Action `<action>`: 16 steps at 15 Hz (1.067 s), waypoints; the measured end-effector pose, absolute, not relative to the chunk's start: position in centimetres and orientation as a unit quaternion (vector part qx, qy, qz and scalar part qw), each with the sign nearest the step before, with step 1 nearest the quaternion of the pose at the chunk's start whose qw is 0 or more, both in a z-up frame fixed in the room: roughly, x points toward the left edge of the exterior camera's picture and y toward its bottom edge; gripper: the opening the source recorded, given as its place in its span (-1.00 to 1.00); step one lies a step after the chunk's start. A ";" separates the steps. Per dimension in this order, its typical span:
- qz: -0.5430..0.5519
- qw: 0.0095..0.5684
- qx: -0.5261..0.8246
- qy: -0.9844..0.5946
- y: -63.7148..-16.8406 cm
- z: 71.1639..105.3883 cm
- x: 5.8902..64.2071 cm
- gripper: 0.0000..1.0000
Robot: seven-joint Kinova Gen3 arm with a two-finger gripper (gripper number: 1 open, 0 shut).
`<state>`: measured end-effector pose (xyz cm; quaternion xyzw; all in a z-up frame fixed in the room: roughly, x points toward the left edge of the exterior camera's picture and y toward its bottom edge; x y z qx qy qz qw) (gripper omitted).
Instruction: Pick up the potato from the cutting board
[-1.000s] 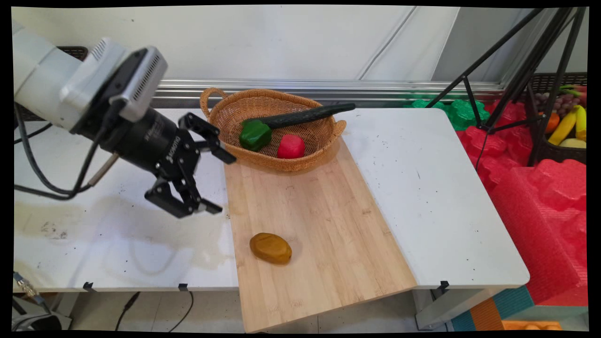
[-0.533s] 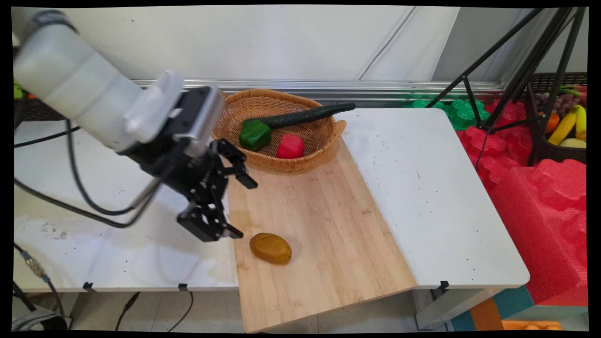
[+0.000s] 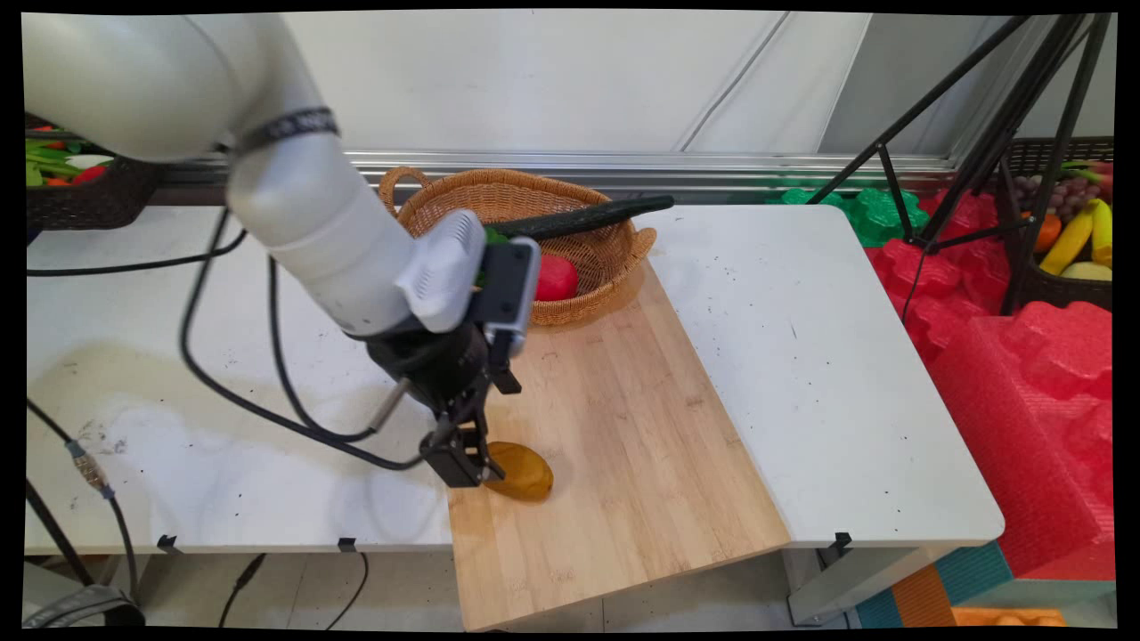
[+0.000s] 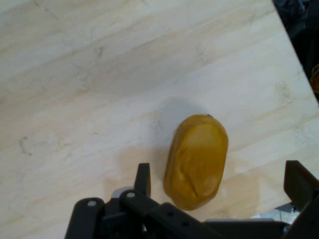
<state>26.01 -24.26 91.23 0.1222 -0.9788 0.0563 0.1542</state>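
Gripper [image 4: 219, 181]: fingers spread apart, clamped on nothing, poised low over the wooden board [image 3: 614, 427].
Potato [image 4: 196, 160]: brown, lying on the board's near left part, between the two spread fingers [image 4: 143, 180] in the hand view; contact not clear.
Basket [image 3: 592, 258]: wicker, at the board's far end on the tabletop [image 3: 802, 356], holding a green pepper [image 3: 557, 278] and a dark cucumber [image 3: 579, 216], well apart from the gripper.
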 end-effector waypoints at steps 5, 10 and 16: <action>0.040 0.107 0.132 -0.985 -25.4 88.3 24.0 1.00; 0.031 0.070 0.131 -0.988 -26.6 85.6 22.5 1.00; 0.024 0.050 0.122 -0.991 -26.7 83.4 21.5 -1.00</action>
